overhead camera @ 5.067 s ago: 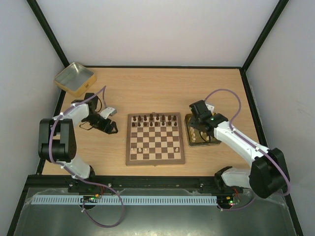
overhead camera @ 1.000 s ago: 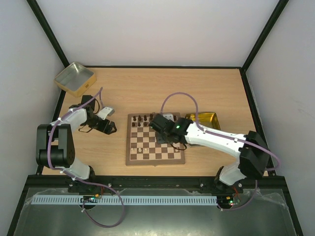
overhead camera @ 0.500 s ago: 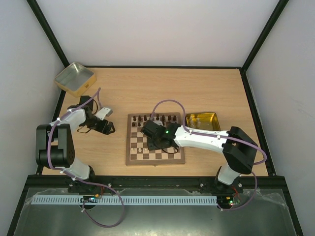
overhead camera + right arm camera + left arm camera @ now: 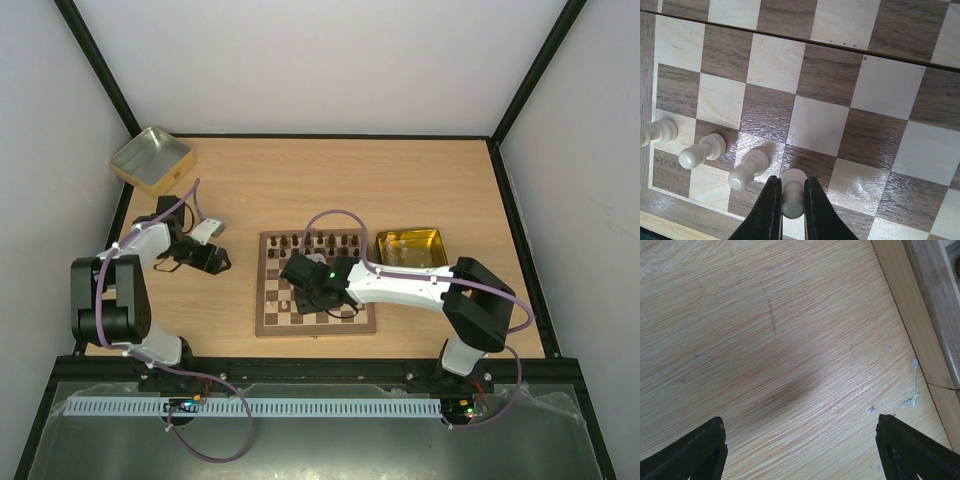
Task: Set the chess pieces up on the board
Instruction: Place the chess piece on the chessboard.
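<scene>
The board (image 4: 316, 329) lies mid-table, with dark chessmen (image 4: 318, 241) along its far rows. My right gripper (image 4: 791, 181) is shut on a cream-white pawn (image 4: 793, 202), held upright just over a dark square near the board's near-left corner; from above it (image 4: 300, 290) sits over that corner. Three more cream pawns (image 4: 702, 150) stand in a row to the held pawn's left. My left gripper (image 4: 800, 419) is open over bare table with nothing between its fingers (image 4: 705, 450); from above it (image 4: 222, 262) lies left of the board.
A gold tin (image 4: 410, 247) holding more cream pieces sits right of the board. Another gold tin (image 4: 151, 160) stands at the far left corner. In the left wrist view the chessboard's wooden edge runs down the right.
My right arm has carried the pawn leftward across the board and nearer the front row. The left gripper has drifted slightly left, still open.
</scene>
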Tool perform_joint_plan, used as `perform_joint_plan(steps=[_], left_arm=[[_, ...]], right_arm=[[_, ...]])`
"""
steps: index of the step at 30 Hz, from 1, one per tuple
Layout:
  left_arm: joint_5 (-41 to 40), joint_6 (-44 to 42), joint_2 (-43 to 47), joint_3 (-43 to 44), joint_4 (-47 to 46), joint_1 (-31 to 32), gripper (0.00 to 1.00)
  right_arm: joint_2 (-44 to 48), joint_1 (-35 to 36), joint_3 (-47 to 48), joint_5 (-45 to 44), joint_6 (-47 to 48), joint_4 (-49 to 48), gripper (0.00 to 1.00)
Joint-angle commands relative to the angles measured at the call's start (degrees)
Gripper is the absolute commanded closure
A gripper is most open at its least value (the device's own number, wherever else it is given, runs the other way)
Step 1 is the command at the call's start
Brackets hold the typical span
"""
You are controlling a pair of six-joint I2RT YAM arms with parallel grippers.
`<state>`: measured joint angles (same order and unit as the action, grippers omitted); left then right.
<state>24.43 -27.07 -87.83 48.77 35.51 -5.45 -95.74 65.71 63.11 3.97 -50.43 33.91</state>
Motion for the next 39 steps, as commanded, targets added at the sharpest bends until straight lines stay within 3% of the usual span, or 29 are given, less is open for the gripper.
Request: perform_joint_plan(steps=[1,25,33,39], left_arm=[[1.06,-1.61,1.86,-0.85,1.68,-0.70,0.18],[1.85,-2.88,2.50,-1.11,2.63,-2.19,0.18],[1.85,-2.90,2.75,-1.22,2.55,-2.26,0.18],[1.85,-2.96,2.58,-1.11,2.59,-2.23,0.18]], right_arm=[[-0.79,0.43,0.46,-1.36,-0.70,0.60,0.95],[-1.54,0.39,1.96,-2.59,-1.54,0.81,0.80],[0.95,0.11,5.18,-10.81,-2.47,6.81,0.80],[11.89,-8.91,-1.05,-13.26,-3.22,10.13,0.80]])
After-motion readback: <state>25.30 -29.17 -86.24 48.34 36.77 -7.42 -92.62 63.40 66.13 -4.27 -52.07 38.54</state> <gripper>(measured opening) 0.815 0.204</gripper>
